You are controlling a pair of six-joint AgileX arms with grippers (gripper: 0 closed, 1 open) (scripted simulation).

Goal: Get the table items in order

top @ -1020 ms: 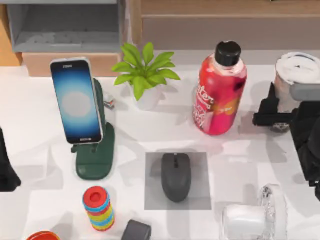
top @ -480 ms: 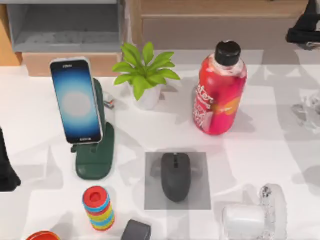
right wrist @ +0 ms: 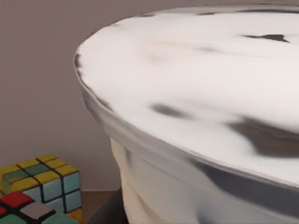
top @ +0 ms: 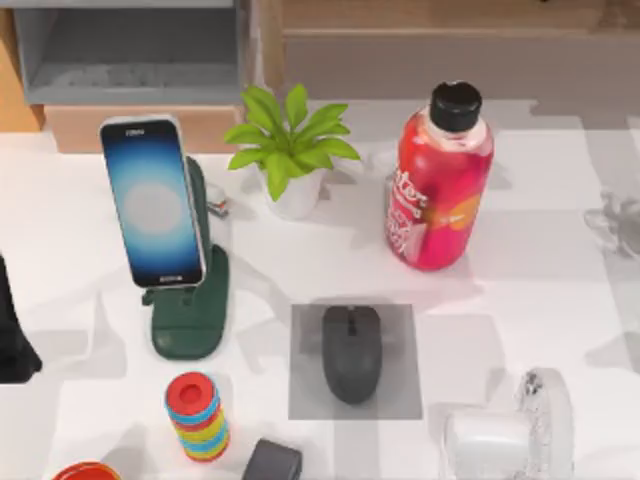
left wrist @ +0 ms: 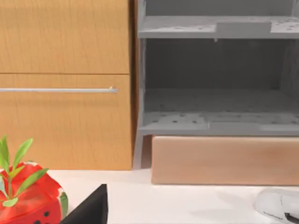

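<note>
Mouse [top: 351, 352] on grey pad [top: 398, 385] nr table [top: 520, 290] front edge; phone [top: 153, 202] upright on green stand [top: 196, 310], left side. I can't tell either arm's jaw state.

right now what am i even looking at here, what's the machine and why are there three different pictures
This is a simulated two-armed AgileX robot at a white table, told to tidy its items. One picture looks straight down from above; the other two come from cameras on each arm's wrist.

From above: a smartphone with a glowing screen leans on a green stand, a grey mouse sits on a grey pad, and a potted plant, a red bottle and a stack of coloured rings stand around them. The dark shape at the table's left edge is the left arm, parked.

The left wrist view faces wooden drawers and a grey shelf. The right wrist view shows a white-lidded cup very close, beside a colourful puzzle cube.
</note>
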